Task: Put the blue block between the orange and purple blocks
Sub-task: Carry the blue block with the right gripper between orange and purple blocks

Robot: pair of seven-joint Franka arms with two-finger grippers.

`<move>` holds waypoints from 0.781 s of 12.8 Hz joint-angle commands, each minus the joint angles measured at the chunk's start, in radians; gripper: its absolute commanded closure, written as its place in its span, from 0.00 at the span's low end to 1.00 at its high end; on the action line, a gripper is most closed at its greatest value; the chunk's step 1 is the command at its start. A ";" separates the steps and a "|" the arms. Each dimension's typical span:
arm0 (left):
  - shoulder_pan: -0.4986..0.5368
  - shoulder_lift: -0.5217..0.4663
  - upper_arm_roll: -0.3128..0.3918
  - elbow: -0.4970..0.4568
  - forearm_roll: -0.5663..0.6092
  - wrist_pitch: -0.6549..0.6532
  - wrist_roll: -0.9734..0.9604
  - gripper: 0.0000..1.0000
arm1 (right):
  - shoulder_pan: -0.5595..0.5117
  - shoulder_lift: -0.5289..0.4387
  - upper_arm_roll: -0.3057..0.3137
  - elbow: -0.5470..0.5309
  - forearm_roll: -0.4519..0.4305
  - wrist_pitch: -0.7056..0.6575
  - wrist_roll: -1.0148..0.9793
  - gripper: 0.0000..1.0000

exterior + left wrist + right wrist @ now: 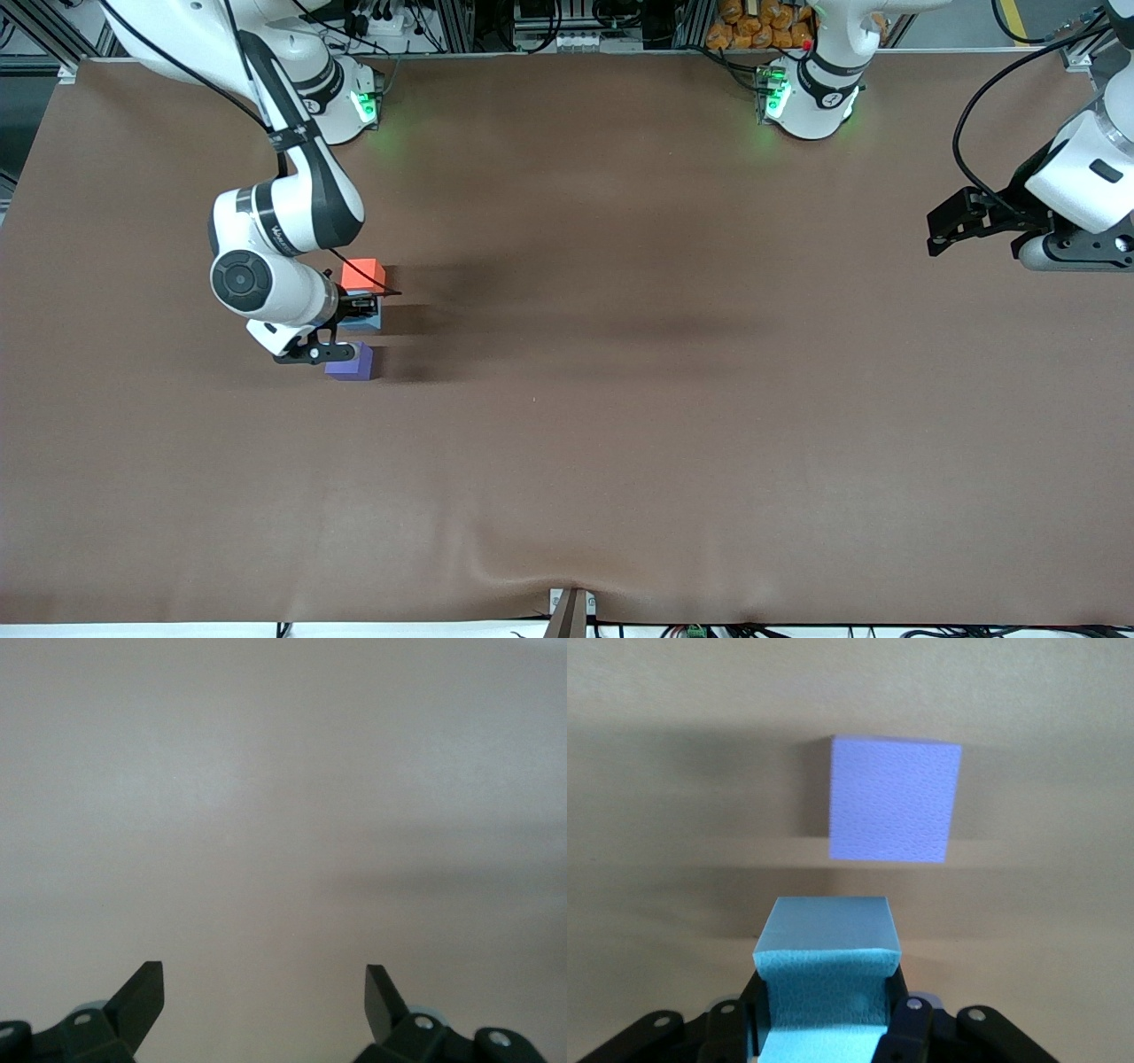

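Note:
My right gripper (pixel 358 308) is shut on the light sky-blue block (pixel 365 319), with the jaws pressed against two of its sides. It holds the block in the air, seen between the orange-red block (pixel 363 273) and the violet-purple block (pixel 351 362), which lies nearer the front camera. The blue block does not touch the table. The right wrist view shows the blue block (pixel 826 966) in my right gripper (pixel 822 1003), with the purple block (pixel 895 799) a short gap away. The orange block is out of that view. My left gripper (pixel 937 232) waits open and empty at the left arm's end of the table.
The brown table cover (pixel 620 399) is bare around the three blocks. The left wrist view shows only my left gripper (pixel 264 979) over bare cover (pixel 283 815). The arm bases and cables stand along the table edge farthest from the front camera.

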 commanded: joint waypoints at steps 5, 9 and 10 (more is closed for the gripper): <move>0.006 -0.025 -0.004 -0.020 -0.012 -0.001 0.021 0.00 | -0.038 -0.032 0.014 -0.098 -0.014 0.129 -0.024 1.00; -0.003 -0.041 -0.007 -0.036 -0.012 -0.001 0.018 0.00 | -0.065 -0.006 0.014 -0.158 -0.016 0.259 -0.056 1.00; -0.003 -0.040 -0.007 -0.036 -0.012 -0.001 0.020 0.00 | -0.070 0.004 0.014 -0.162 -0.016 0.282 -0.057 1.00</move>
